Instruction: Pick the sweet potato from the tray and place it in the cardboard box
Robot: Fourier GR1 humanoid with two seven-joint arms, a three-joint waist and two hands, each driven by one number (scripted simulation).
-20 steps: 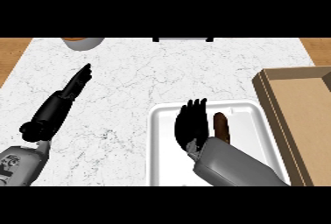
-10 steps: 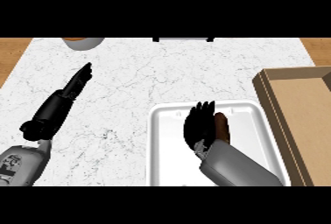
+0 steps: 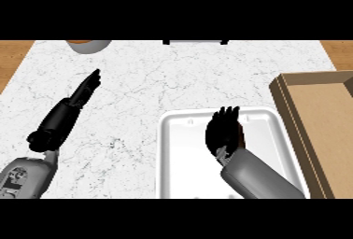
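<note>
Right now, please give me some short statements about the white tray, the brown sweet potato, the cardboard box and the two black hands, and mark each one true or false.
1. The robot's right hand is over the white rectangular tray. True.
2. The brown sweet potato lies inside the cardboard box. False: it is on the tray, beside the right hand.
3. The cardboard box stands to the left of the tray. False: it stands to the right.
4. The left hand holds nothing, with straight fingers over the white marble counter. True.

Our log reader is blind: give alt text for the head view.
The right hand reaches into the white tray, covering most of the brown sweet potato. An open cardboard box sits to the tray's right; the left hand rests open on the counter.
</note>
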